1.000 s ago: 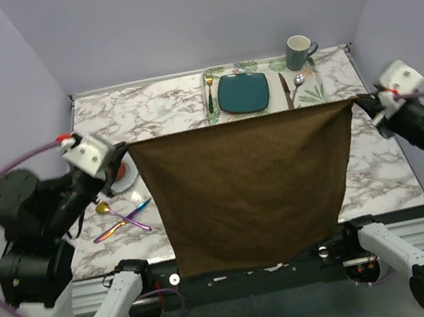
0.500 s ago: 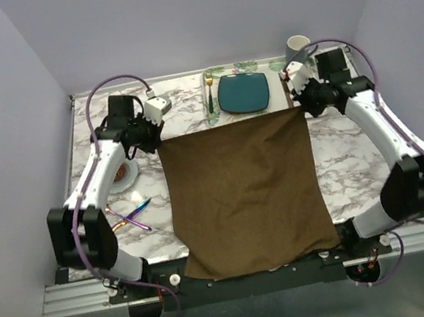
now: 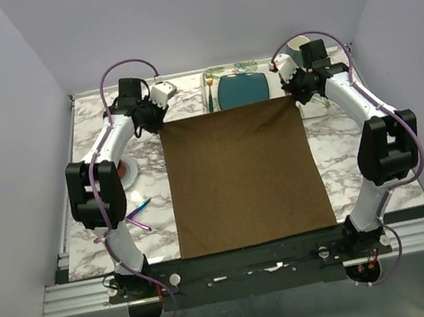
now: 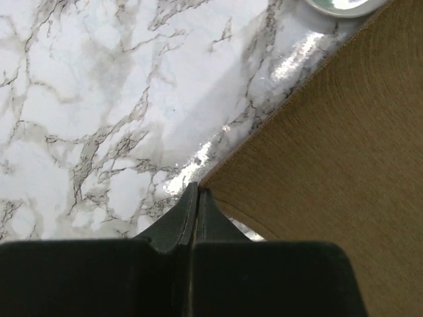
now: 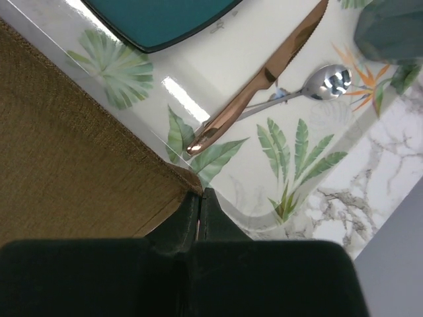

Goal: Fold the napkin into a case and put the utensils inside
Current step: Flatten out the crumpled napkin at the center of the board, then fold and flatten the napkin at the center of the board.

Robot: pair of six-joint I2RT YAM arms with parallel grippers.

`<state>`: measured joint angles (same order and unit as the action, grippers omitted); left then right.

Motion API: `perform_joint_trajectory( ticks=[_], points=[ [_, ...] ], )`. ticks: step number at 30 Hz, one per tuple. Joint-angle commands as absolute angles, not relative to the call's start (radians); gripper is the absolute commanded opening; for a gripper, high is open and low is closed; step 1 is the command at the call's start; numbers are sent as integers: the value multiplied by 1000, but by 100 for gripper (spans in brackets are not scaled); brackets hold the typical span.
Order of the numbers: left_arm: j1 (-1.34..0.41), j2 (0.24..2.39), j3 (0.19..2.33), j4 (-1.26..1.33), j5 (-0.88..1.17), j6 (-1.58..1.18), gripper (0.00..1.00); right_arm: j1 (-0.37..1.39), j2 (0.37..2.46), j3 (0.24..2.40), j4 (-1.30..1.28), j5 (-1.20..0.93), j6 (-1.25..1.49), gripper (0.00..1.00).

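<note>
The dark brown napkin is held stretched out over the middle of the table, its near edge at the table's front. My left gripper is shut on its far left corner, and my right gripper is shut on its far right corner. In the left wrist view the cloth curls up into the closed tips of the left gripper. The right wrist view shows the napkin pinched the same way by the right gripper. The iridescent utensils lie left of the napkin, partly hidden behind my left arm.
The teal plate sits on a leaf-printed placemat just beyond the napkin's far edge, with a gold fork to its left. A copper knife, a silver spoon and a mug are at its right. A small dish stands at the left.
Both arms have swung from the near side out to the far side of the table, carrying the held corners down and away. The napkin still hangs from the grippers, but lower.
</note>
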<state>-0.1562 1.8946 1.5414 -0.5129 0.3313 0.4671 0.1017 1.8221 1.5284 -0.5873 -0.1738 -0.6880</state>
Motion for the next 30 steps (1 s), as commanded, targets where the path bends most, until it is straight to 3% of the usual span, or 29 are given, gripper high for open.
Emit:
perform_joint_trajectory(
  ticks=[1,8,13,21,30],
  points=[
    [-147,1708,1447,-674,463,602,0,78,1675,1459,-655,-202,-790,1],
    [-215,1379,1129,-897,531,774,0,75,1359,1137,-851,-320,-1044,1],
    [-470,1198,836,-835,341,763,0,106,1220,877,-896,-330,-1112,1],
    [-505,1431,805,-674,223,690,0,184,1391,775,-703,-221,-1016,1],
    [-367,1689,1027,-638,163,736,0,179,1664,1023,-658,-152,-963,1]
  ],
)
